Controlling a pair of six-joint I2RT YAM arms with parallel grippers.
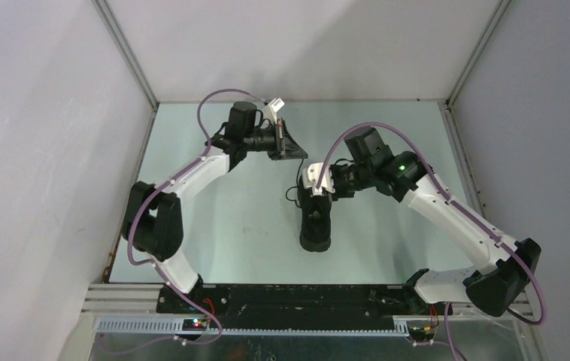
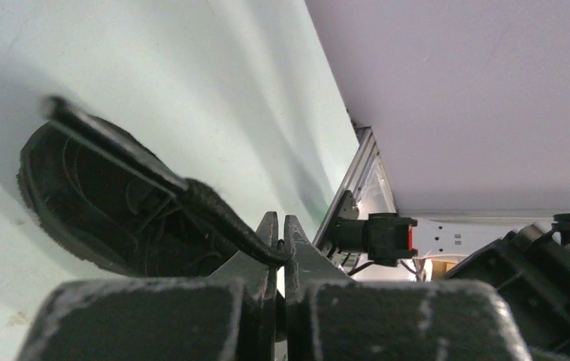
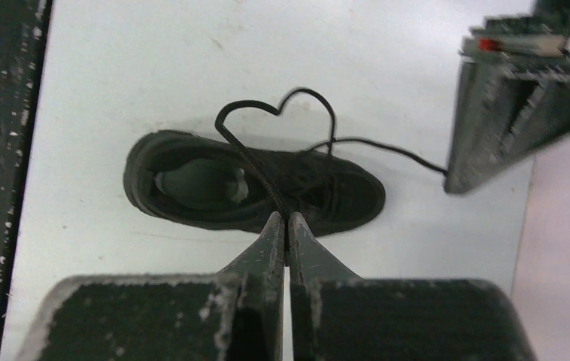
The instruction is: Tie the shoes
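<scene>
Noting the black sneaker (image 1: pixel 316 226) resting on its sole near the middle of the pale green table (image 1: pixel 229 226), heel toward the arm bases, opening upward. Recording one lace (image 3: pixel 250 171) leaving the eyelets, looping out over the table beside the shoe and crossing back to the fingertips of the right gripper (image 3: pixel 287 222). Finding its jaws pressed together, pinching that lace directly above the sneaker. Recording a second lace (image 3: pixel 410 156) running off past the toe to the left gripper (image 2: pixel 282 229). Finding those jaws likewise closed tight on the lace end, hanging farther back over the table, apart from the sneaker.
</scene>
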